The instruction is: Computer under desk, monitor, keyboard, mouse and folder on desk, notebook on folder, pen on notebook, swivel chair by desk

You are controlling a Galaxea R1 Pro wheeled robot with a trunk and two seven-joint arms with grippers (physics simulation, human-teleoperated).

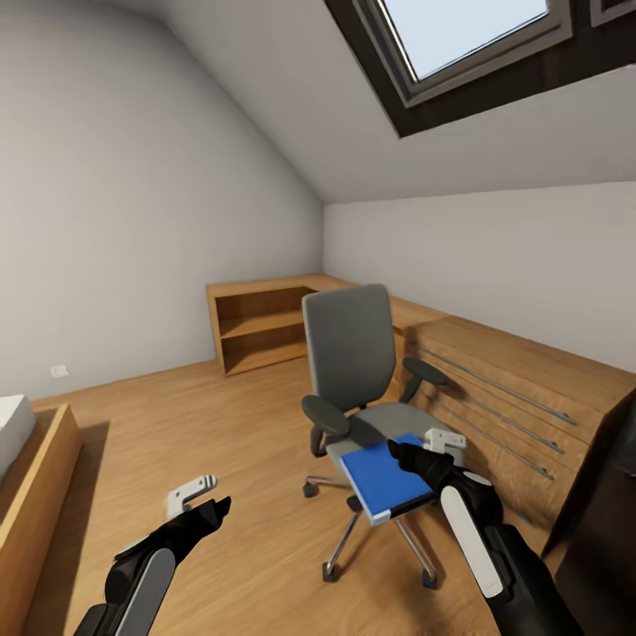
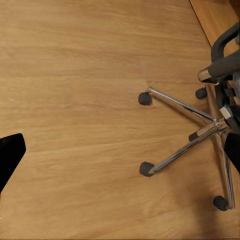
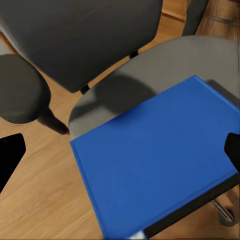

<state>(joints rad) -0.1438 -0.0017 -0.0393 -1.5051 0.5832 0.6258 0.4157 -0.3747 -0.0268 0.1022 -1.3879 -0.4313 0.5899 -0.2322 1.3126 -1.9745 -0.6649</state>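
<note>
**Folder on chair seat, attic bedroom**

Stood on a wooden floor (image 1: 221,424) under a sloped ceiling with a skylight (image 1: 459,35). Saw the swivel chair (image 1: 353,353) beside a wooden drawer chest (image 1: 521,397), the blue folder (image 1: 384,477) overhanging its seat's near edge. Right end effector (image 1: 422,452) hovered released over the folder; left end effector (image 1: 199,502) low, released. Bed (image 1: 13,433) cut off at left.
</note>
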